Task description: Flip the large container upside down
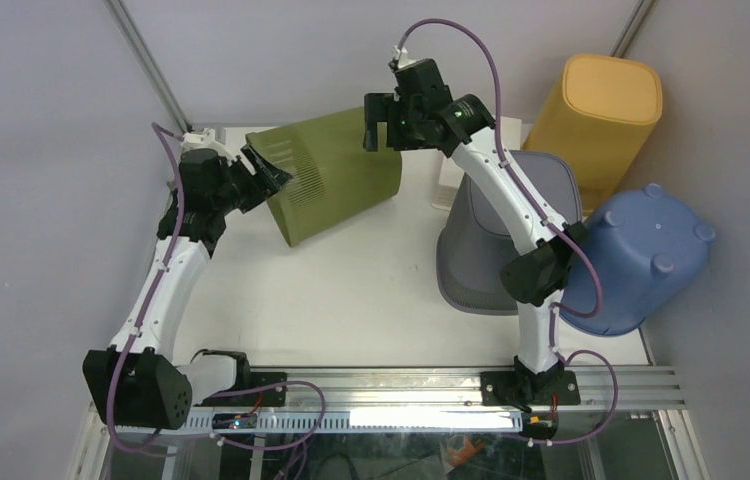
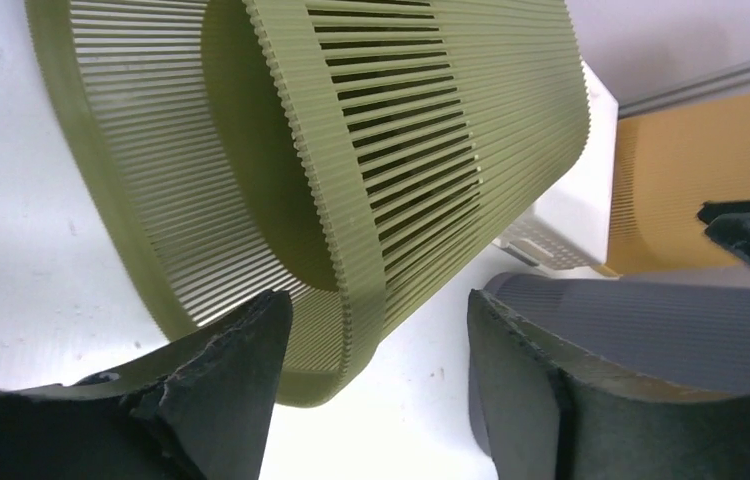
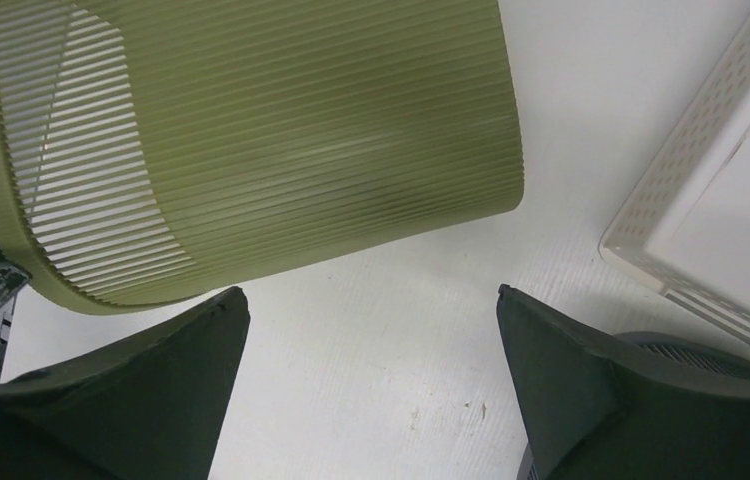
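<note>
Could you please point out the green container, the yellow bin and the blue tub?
green container point(image 1: 343, 182): top external view, on its ribbed side wall.
yellow bin point(image 1: 606, 100): top external view, on its flat top face.
blue tub point(image 1: 656, 230): top external view, on its knobbed base.

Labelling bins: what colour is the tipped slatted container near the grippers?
Olive green container, clearest in the top external view.

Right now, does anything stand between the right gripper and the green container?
Nothing visible does. The right gripper is open, and its wrist view shows only bare table between it and the green container. The white basket and the grey bin sit off to one side, out of that path.
</note>
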Motion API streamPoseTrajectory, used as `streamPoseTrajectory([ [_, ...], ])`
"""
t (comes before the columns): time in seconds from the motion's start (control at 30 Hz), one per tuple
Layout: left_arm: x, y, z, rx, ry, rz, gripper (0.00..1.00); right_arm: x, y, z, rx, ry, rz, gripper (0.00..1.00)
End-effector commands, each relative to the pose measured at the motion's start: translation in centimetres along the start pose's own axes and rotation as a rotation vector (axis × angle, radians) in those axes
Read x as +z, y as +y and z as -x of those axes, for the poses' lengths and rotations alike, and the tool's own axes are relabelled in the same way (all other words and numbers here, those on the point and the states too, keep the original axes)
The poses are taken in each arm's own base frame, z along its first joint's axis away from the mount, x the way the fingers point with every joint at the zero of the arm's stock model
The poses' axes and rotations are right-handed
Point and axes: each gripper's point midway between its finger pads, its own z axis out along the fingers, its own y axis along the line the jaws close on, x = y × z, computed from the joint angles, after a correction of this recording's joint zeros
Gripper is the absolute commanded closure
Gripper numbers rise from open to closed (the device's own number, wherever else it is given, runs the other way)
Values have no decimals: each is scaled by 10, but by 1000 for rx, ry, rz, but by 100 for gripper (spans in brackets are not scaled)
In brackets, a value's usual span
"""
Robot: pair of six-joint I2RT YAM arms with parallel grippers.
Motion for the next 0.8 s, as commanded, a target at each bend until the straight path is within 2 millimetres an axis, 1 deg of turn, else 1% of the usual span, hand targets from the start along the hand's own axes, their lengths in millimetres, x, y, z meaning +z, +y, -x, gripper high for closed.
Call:
streamPoseTrajectory([
  [0.0, 3, -24, 14, -17, -40, -104, 44, -26, 8, 15, -21, -61, 49, 1],
  [0.07, 3, -25, 11, 5, -23, -120, 57, -27, 7, 12, -26, -54, 46, 1],
  [0.2, 2, -24, -2, 82, 37, -145, 79, -33, 3, 10, -35, -56, 29, 1],
  [0.23, 2, -23, -7, 98, 60, -150, 89, -35, 1, 10, -37, -58, 21, 1],
  [0.27, 1, -22, -10, 115, 74, -153, 96, -35, -2, 8, -40, -55, 11, 1],
  [0.3, -1, -21, -12, 129, 84, -154, 100, -37, -4, 8, -42, -57, 2, 1],
  [0.47, -14, -13, -19, 236, 119, -125, 100, -44, -17, -1, -74, -34, -47, 1],
  [0.6, -25, -11, -17, 315, 134, -110, 100, -46, -28, -10, -92, -7, -90, 1],
  [0.67, -31, -18, -17, 334, 136, -139, 100, -47, -28, -13, -91, 1, -90, 1],
  [0.77, -41, -41, -24, 326, 168, -270, 100, -49, -28, -14, -80, 1, -90, 1],
])
